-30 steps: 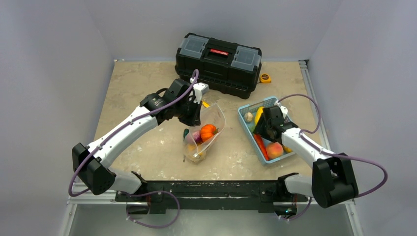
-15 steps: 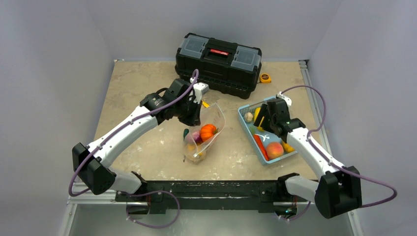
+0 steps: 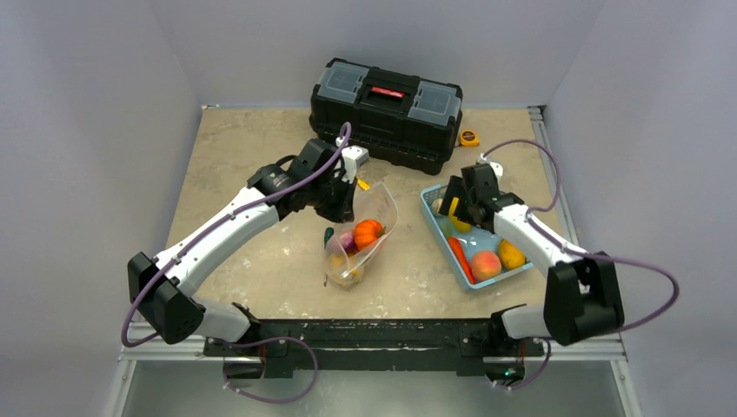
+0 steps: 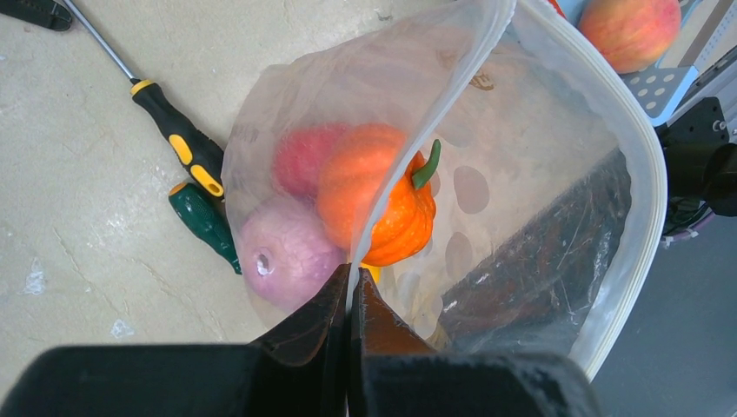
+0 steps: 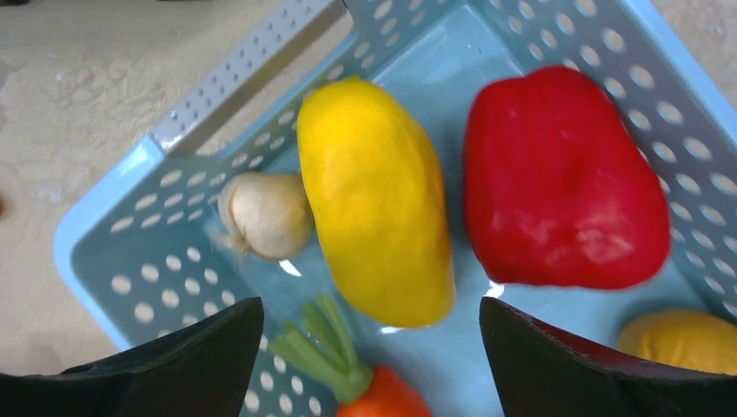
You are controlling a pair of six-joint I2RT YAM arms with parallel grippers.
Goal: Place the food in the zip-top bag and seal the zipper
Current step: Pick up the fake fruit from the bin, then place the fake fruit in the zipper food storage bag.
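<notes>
Directly below the wide-spread right end effector (image 5: pixel 372 306) lies the yellow food (image 5: pixel 374 200) — left end effector (image 4: pixel 350 287) clamps the zip-top bag (image 4: pixel 556 113)

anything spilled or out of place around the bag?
Nothing spilled or damaged. One oddity: a yellow-handled screwdriver and a green-handled screwdriver lie loose right beside the zip-top bag. They are tools, not food.

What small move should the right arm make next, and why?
Probably lower the open right tool and close it on the long yellow plastic toy vegetable centred beneath it in the light blue perforated basket. The left tool pinches the rim of the clear dotted bag, holding its mouth open.
</notes>
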